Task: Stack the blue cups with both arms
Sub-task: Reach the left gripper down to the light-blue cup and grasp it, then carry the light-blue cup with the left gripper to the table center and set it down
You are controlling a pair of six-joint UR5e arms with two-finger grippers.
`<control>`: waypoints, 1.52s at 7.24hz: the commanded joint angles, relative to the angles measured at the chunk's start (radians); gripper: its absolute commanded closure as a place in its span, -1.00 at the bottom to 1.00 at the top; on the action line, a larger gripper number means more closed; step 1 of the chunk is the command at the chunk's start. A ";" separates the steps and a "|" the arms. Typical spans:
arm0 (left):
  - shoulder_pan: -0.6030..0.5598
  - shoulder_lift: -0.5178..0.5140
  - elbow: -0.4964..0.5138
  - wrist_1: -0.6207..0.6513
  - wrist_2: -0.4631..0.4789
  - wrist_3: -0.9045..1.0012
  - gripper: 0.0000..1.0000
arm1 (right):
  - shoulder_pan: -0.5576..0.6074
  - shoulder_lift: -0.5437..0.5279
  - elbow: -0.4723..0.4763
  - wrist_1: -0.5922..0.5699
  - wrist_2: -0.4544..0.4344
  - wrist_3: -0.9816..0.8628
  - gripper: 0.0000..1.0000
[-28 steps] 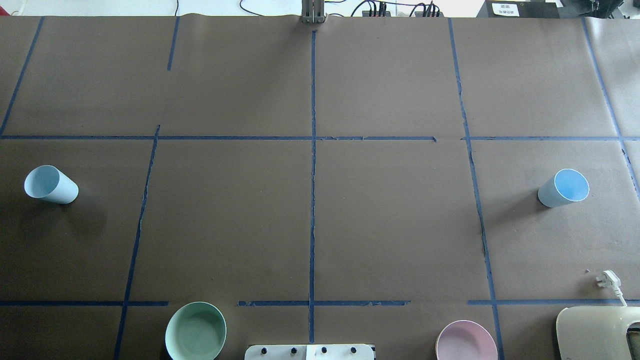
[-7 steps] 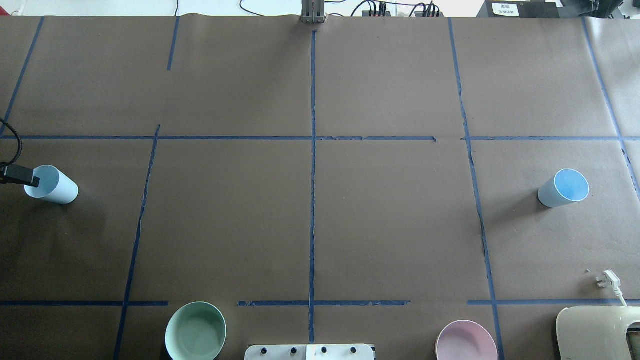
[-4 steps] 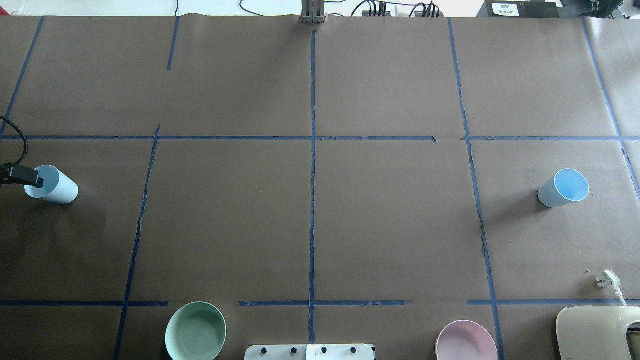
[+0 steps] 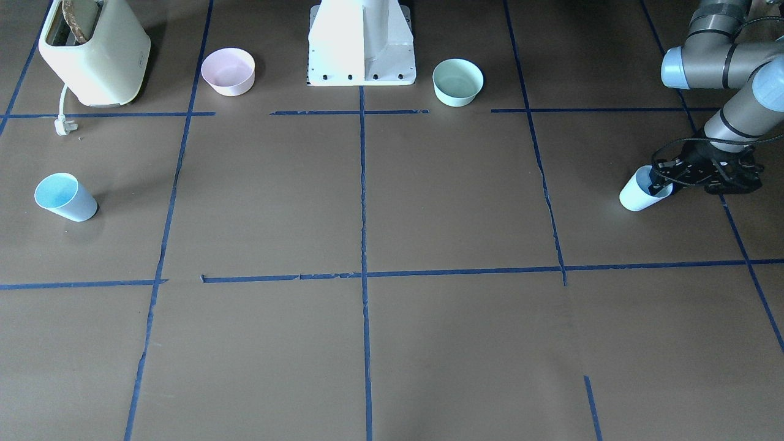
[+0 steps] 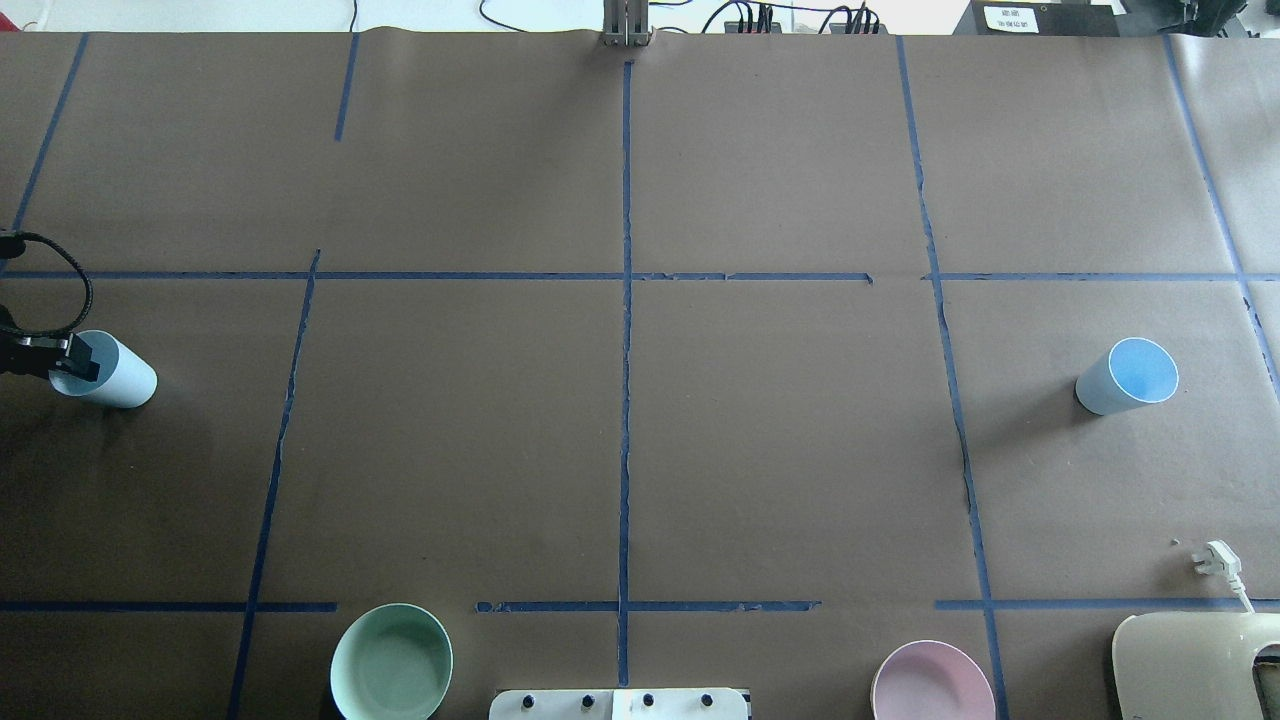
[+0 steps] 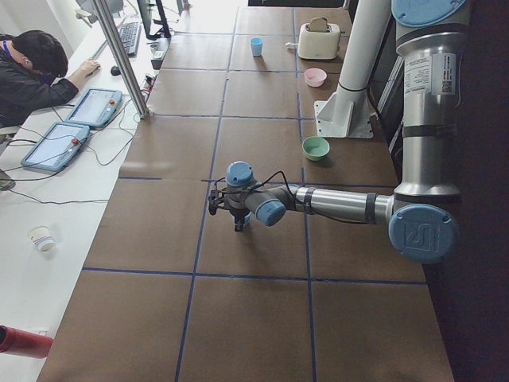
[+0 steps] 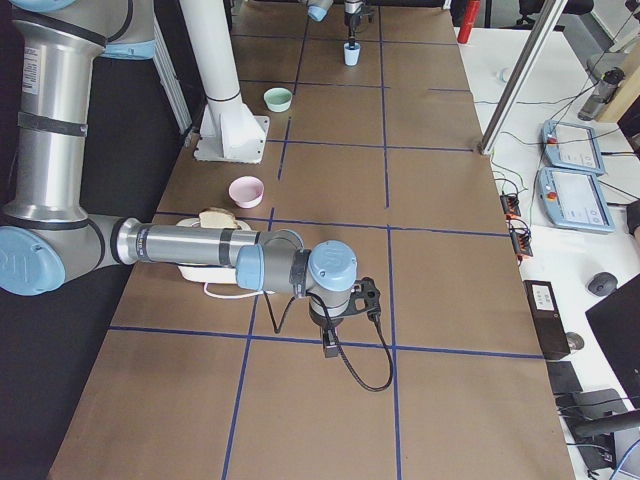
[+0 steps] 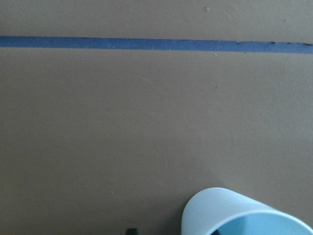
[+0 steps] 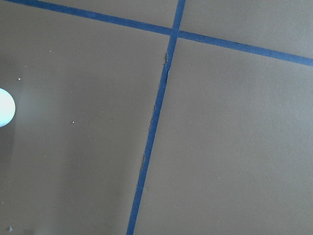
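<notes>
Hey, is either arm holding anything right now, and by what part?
Unclear. The left gripper sits at the rim of one blue cup, dipping inside it, but a closed grip cannot be told. The right gripper carries nothing.

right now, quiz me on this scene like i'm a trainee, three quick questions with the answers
1. Multiple choice: the left gripper is at a) the left blue cup, b) the pink bowl, c) the mint-green bowl.
2. True or false: the cups are already stacked.
3. Short answer: how many bowls stand beside the white base?
Key: 1 a. 2 false; the right blue cup stands alone at the table's other end. 3 two, the pink bowl and the mint-green bowl, one on each side.
</notes>
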State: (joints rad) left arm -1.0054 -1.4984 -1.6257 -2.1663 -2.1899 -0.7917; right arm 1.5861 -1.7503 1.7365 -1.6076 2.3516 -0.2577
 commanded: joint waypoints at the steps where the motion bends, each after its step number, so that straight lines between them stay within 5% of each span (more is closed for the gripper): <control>1: 0.007 0.001 -0.014 -0.001 -0.008 0.002 0.98 | 0.000 0.000 0.000 0.000 0.000 0.000 -0.99; 4: 0.005 -0.034 -0.097 0.040 -0.094 -0.006 1.00 | 0.000 0.000 0.000 0.000 0.000 0.000 -0.99; 7: 0.040 -0.340 -0.097 0.260 -0.088 -0.090 1.00 | 0.000 0.000 0.000 0.000 0.000 0.002 -0.99; 11: 0.361 -0.748 0.039 0.373 0.154 -0.481 1.00 | 0.000 0.000 0.000 0.000 0.000 0.002 -0.99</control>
State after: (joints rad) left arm -0.7210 -2.1188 -1.6605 -1.8022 -2.1106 -1.1595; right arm 1.5862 -1.7503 1.7355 -1.6076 2.3516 -0.2562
